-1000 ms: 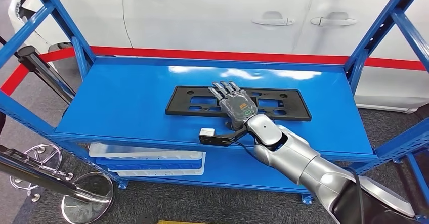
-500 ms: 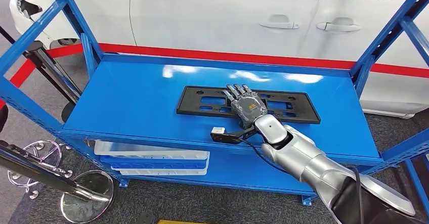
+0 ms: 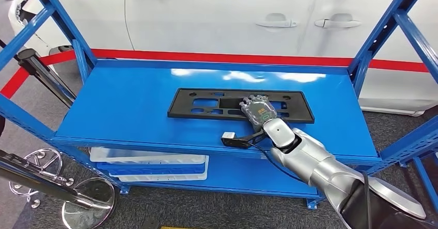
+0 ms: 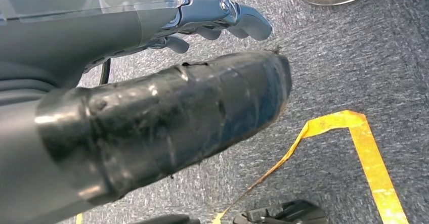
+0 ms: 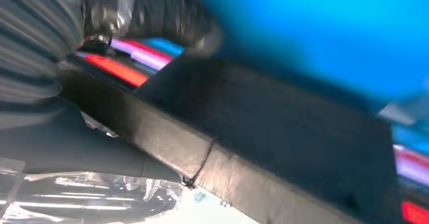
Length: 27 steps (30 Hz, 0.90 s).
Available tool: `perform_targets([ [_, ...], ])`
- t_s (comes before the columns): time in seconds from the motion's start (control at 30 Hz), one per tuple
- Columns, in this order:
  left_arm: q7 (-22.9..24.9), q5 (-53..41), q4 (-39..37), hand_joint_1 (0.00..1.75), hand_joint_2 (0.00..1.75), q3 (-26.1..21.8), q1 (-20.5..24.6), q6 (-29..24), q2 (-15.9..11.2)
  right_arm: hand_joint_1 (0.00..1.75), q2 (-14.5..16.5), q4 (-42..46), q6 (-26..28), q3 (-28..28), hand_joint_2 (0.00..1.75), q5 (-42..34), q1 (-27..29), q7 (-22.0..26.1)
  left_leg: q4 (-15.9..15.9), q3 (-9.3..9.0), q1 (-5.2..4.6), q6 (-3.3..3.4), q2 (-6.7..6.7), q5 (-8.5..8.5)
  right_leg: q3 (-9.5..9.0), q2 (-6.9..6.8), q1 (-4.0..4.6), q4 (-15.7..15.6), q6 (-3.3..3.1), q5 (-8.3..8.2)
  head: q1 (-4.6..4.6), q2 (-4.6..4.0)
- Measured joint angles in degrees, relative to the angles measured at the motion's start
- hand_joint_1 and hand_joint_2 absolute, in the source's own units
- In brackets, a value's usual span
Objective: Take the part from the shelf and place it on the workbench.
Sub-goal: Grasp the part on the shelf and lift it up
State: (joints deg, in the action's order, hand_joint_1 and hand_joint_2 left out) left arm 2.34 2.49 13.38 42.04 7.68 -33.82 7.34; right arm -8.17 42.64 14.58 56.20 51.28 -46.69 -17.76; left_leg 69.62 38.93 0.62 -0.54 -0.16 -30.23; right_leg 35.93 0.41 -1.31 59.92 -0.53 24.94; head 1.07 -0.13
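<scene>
The part (image 3: pixel 206 102) is a flat black rectangular frame with cut-outs, lying on the blue shelf (image 3: pixel 129 110). My right hand (image 3: pixel 260 110) lies on its right half, fingers curled down into it near the front edge. In the right wrist view the part's thick dark edge (image 5: pixel 283 128) runs right across the hand, with the dark thumb (image 5: pixel 152 11) on its far side. In the left wrist view my left hand (image 4: pixel 167 67) hangs over grey carpet with fingers apart and holds nothing.
A white car (image 3: pixel 222 17) stands close behind the shelf. Slanted blue uprights (image 3: pixel 377 37) frame both ends. White and blue trays (image 3: pixel 155 164) lie on the lower shelf. A chrome stanchion base (image 3: pixel 88 203) stands at the left. Yellow tape (image 4: pixel 364 148) marks the floor.
My right hand has slid to the right along the part, and its fingers, stretched flat a second ago, have curled in on it. The head view swayed slightly.
</scene>
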Motion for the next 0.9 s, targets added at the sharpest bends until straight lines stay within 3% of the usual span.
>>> perform_targets([
  [0.07,0.1,0.0,0.0,0.00,0.00,0.0,0.1,0.0,0.0,1.75,0.0,-0.2,0.1,0.1,1.75,0.0,0.0,0.0,-7.3,-3.62,-0.20,0.65,-0.04,2.75,-0.04,0.05,0.14,0.0,0.27,-0.09,-0.03,0.00],
  [0.1,0.1,0.0,0.0,0.00,0.00,0.0,0.2,0.0,0.0,1.75,0.0,-0.3,0.1,0.1,1.75,0.0,0.0,0.0,-9.5,-4.66,-0.35,0.93,-0.07,3.29,0.01,0.05,0.20,0.0,0.53,-0.17,-0.04,0.00],
  [0.2,0.1,-0.1,0.0,0.00,0.00,0.1,0.1,-0.1,0.0,1.75,0.0,-0.4,0.3,0.1,1.75,-0.1,0.0,0.1,-10.9,-5.11,-0.51,1.56,-0.10,3.64,0.04,0.06,0.24,-0.4,1.59,-0.46,-0.05,0.00],
  [0.27,0.2,-0.1,0.0,0.00,0.00,0.2,0.2,-0.1,0.0,1.75,-0.1,-0.6,0.4,0.1,1.75,-0.1,0.0,0.2,-11.7,-5.43,-0.28,2.23,0.03,4.20,0.52,-0.02,0.26,0.6,2.13,0.51,-0.18,0.00],
  [0.4,0.3,-0.2,0.0,0.00,0.00,0.8,0.3,-0.2,0.0,1.75,-0.2,-0.9,1.1,0.1,1.75,-0.4,0.4,0.8,-12.0,-5.38,-0.35,2.89,0.21,4.50,6.00,-0.15,0.23,12.5,2.48,6.36,-0.50,0.00],
  [0.43,0.3,-0.1,0.0,0.00,0.00,1.0,0.3,-0.2,0.0,1.75,-0.2,-0.9,1.6,0.1,1.75,-1.0,0.5,1.2,-12.0,-5.36,-0.36,2.93,0.20,4.44,6.66,-0.16,0.19,14.0,2.55,6.41,-0.50,0.00],
  [0.47,0.3,-0.1,0.0,0.00,0.00,1.1,0.3,-0.2,0.0,1.75,-0.2,-0.9,2.4,0.1,1.75,-2.1,0.6,1.9,-11.8,-5.37,-0.35,2.94,0.16,4.32,6.29,-0.18,0.14,13.3,2.59,5.33,-0.50,0.00],
  [0.53,0.4,0.2,0.0,0.00,0.00,1.3,0.3,-0.3,0.0,1.75,-0.2,-0.8,4.7,-0.2,1.75,-5.5,0.8,4.1,-11.3,-5.41,-0.27,2.71,0.04,3.87,3.22,-0.21,0.06,7.1,2.47,1.82,-0.54,0.00],
  [0.6,0.0,0.4,0.0,0.00,0.87,1.4,0.3,-0.6,0.0,1.75,-0.1,-0.1,7.7,-0.9,1.75,-9.7,0.9,6.7,-10.5,-5.11,-0.45,2.16,-0.03,3.38,0.44,-0.19,0.20,1.6,2.13,0.26,-0.57,0.00],
  [0.67,-1.0,0.4,0.0,0.00,1.75,1.5,0.3,-1.5,0.0,1.75,0.0,1.7,11.0,-2.0,1.75,-13.8,1.3,9.6,-10.2,-4.85,-0.57,1.64,0.04,3.26,-0.12,-0.03,0.51,0.4,1.63,0.53,-0.50,0.01],
  [0.77,-2.6,0.5,0.0,0.00,1.75,1.7,0.0,-3.9,0.0,1.75,-0.3,5.5,15.0,-4.0,1.75,-18.6,1.8,12.3,-9.1,-4.53,-0.30,0.80,0.19,2.23,-0.34,0.16,0.34,0.0,0.60,0.33,-0.36,0.01],
  [0.8,-3.3,0.3,0.0,0.00,1.75,1.8,0.0,-4.5,-0.1,1.75,-0.5,7.1,16.1,-4.6,1.75,-19.6,2.0,12.7,-7.1,-3.64,-0.21,0.47,0.19,0.97,-0.45,0.18,0.19,-0.2,0.30,0.25,-0.27,0.00],
  [0.9,-5.6,-3.8,0.0,0.00,1.75,0.7,0.0,-5.2,-0.4,1.75,-1.3,12.6,18.7,-6.3,1.75,-21.2,3.6,13.3,2.8,1.13,0.02,-0.18,0.18,-3.48,-0.45,0.20,0.22,-0.2,-0.11,0.23,-0.05,0.00],
])
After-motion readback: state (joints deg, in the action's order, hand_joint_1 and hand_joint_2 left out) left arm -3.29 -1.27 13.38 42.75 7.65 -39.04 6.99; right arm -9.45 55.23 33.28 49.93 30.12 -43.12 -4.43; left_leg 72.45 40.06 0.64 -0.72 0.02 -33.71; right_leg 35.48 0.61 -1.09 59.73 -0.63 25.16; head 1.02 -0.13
